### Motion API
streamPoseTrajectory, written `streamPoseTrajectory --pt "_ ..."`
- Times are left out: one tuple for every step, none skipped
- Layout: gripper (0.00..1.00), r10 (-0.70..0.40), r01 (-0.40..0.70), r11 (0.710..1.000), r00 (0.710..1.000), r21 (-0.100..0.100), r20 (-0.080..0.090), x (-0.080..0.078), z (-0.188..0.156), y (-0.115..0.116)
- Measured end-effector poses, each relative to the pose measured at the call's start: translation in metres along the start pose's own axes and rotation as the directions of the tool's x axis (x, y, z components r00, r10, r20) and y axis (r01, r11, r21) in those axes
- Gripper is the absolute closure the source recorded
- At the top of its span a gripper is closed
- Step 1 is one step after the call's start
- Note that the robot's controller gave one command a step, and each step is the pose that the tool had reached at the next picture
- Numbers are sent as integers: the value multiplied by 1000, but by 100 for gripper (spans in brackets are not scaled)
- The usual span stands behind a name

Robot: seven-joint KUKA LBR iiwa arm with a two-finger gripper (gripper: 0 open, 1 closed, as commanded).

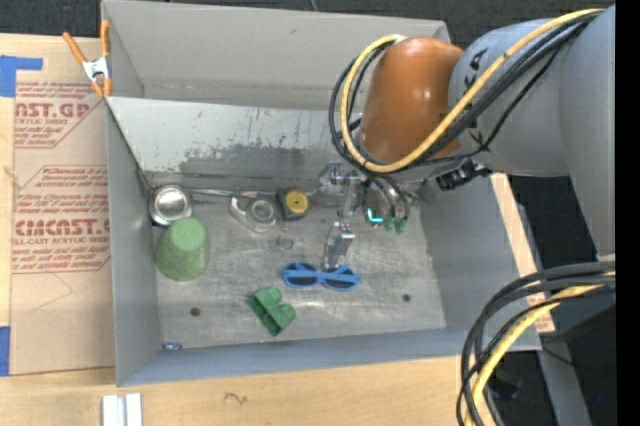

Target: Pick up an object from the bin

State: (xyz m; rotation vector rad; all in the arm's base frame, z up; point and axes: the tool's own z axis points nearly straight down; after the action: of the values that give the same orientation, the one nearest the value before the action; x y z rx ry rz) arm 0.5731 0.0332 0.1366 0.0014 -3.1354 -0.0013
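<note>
Because the gripper (338, 256) hangs just above the right half of a blue plastic piece shaped like two flat ovals joined in the middle (320, 277), I judge that piece to be the likeliest pick. It lies on the floor of the scuffed grey metal bin (395, 299), right of centre and toward the near wall, and I see nothing gripped yet. Whether the gripper is set wide or narrow I cannot tell from this angle. To do this step well I would shift slightly left, centre over the thin joint between the ovals, come straight down and close across that narrow waist. The piece looks smooth, thin and low against the metal, so a shallow descent would probably skate over it. A green blocky plastic piece (272, 309) lies nearer and to the left, apart from the blue one. Farther off sit a small dark piece with a yellow disc in its centre (294, 203), a clear round ring-like piece (256, 211), a shiny metal cup (170, 204) and a matte green plastic cup (182, 249).
</note>
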Motion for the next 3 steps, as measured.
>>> streamPoseTrajectory --pt "0 -98 98 995 995 1 16 25 66 -15" --pt "0 -200 200 980 980 2 6 52 37 -18" --pt "0 -166 166 986 986 0 5 60 38 -18"
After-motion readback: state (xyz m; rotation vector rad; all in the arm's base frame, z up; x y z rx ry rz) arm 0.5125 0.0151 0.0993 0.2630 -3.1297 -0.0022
